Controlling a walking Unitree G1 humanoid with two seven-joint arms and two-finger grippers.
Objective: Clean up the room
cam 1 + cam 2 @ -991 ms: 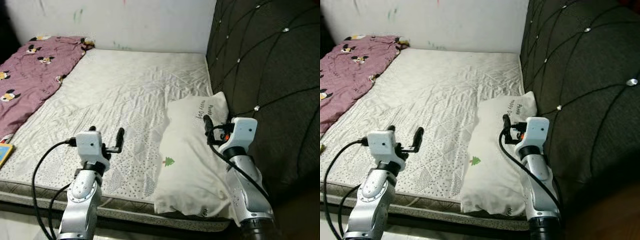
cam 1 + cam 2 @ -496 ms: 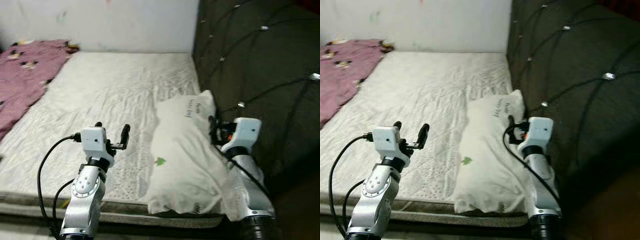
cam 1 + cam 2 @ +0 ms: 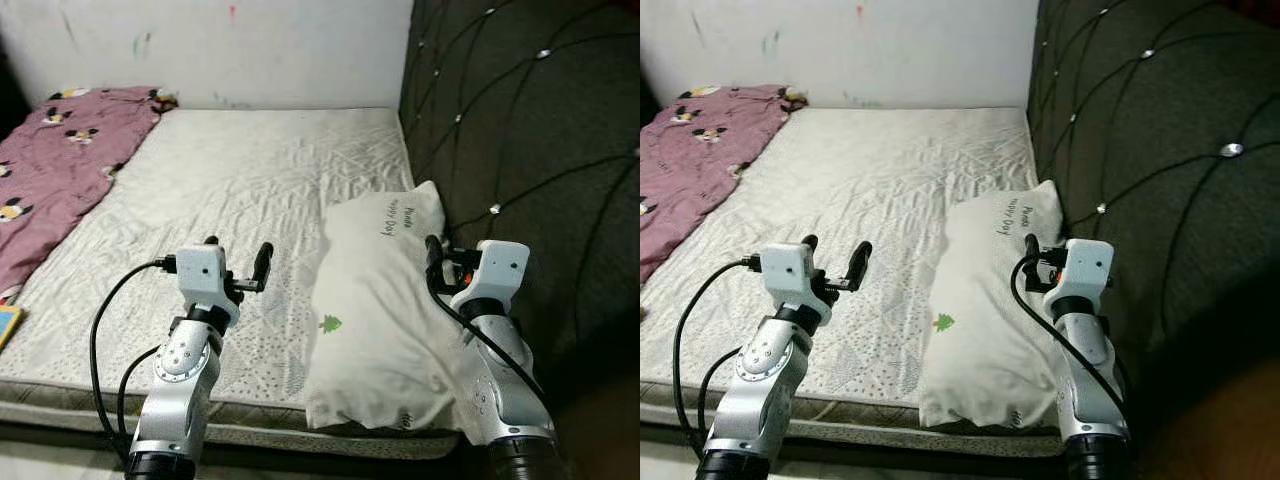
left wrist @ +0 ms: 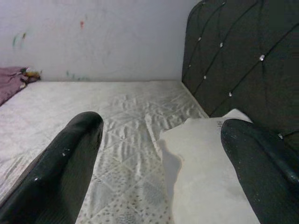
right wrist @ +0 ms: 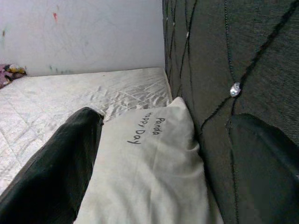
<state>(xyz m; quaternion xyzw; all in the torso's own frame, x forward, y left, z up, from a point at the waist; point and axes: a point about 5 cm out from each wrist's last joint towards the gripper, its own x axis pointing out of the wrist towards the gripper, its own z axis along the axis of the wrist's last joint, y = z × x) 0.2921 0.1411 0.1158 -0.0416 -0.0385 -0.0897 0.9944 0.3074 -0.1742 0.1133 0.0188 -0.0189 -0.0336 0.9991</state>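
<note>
A bed with a pale quilted mattress lies before the robot, a dark tufted headboard at 3 o'clock. Nearest, the left claw hovers over the mattress, fingers wide and empty. The right claw hangs spread over the white pillow beside the headboard. At 10 o'clock lies a purple blanket.

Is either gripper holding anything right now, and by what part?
Nothing is held. The left gripper hovers open above the mattress; the right gripper is open over the pillow.
</note>
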